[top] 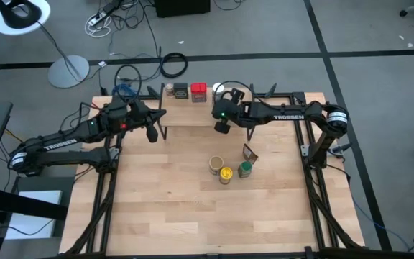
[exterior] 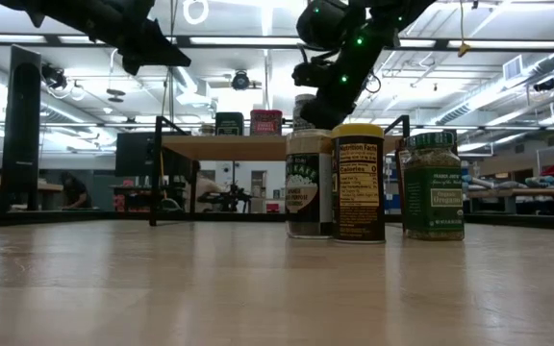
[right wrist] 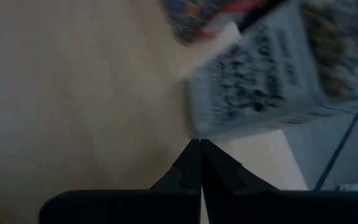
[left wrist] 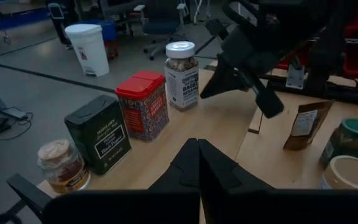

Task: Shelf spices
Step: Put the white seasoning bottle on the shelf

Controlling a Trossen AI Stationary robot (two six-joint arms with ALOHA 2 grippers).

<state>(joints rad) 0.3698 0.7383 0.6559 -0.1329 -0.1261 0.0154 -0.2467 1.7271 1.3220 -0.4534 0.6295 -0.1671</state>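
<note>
The shelf [top: 192,115] stands at the far edge of the table [top: 178,208], its light top board carrying four spices in a row along its far side: a small tan-capped jar [left wrist: 62,165] at the left end, then a dark tin [left wrist: 99,134], a red tin [left wrist: 143,106] and a white-lidded jar [left wrist: 181,74] at the right end. The left gripper [top: 152,133] hangs just off the left end of the shelf, above the table, with its fingers [left wrist: 191,165] pressed together and holding nothing. The right gripper [top: 222,127] hovers at the right end of the shelf, close beside the white-lidded jar, whose label fills much of the right wrist view; its fingers [right wrist: 197,163] are also closed tight on nothing. Four more spices stand in a loose cluster near the middle of the table, well apart from the shelf: a wide jar with a pale cap [top: 215,165] on the left, a yellow-lidded jar [top: 226,174] just near of it, a green-lidded jar [top: 245,170] to the right, and a small brown pouch [top: 250,152] on the far side of that group. From table height the yellow-lidded and green-lidded jars stand upright.
</note>
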